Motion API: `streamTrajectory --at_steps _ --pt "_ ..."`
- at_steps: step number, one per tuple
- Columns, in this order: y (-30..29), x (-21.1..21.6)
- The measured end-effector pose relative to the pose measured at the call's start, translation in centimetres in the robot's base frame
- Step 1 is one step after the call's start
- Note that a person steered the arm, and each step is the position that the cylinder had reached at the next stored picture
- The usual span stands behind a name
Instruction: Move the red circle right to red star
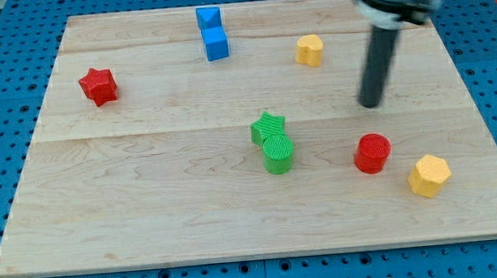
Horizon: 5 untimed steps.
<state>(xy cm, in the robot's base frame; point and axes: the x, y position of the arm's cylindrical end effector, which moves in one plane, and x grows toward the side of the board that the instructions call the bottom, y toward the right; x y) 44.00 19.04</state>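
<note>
My tip (371, 104) stands near the wooden tabletop's (147, 209) right edge, apart from the red circle block (372, 153) below it. Red star block (99, 86) sits near the left edge. I carry no gripper; contact with the board is uncertain.

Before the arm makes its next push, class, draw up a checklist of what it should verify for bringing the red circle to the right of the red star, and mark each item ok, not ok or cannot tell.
1. Red circle in plain sight: ok.
2. Red star in plain sight, board bare just to its right: ok.
3. My tip on the circle's right side, ready to push leftward: not ok; it is above the circle in the view, apart from it.
4. Straight path to the star unblocked: not ok; green star and green cylinder lie close to the line.
5. Yellow hexagon clear of the circle: ok.
</note>
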Motion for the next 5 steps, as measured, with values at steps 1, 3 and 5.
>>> streamTrajectory --at_steps 1,3,5 --pt "2.3 5.6" --pt "-3.4 10.0" --pt "-8.0 7.2"
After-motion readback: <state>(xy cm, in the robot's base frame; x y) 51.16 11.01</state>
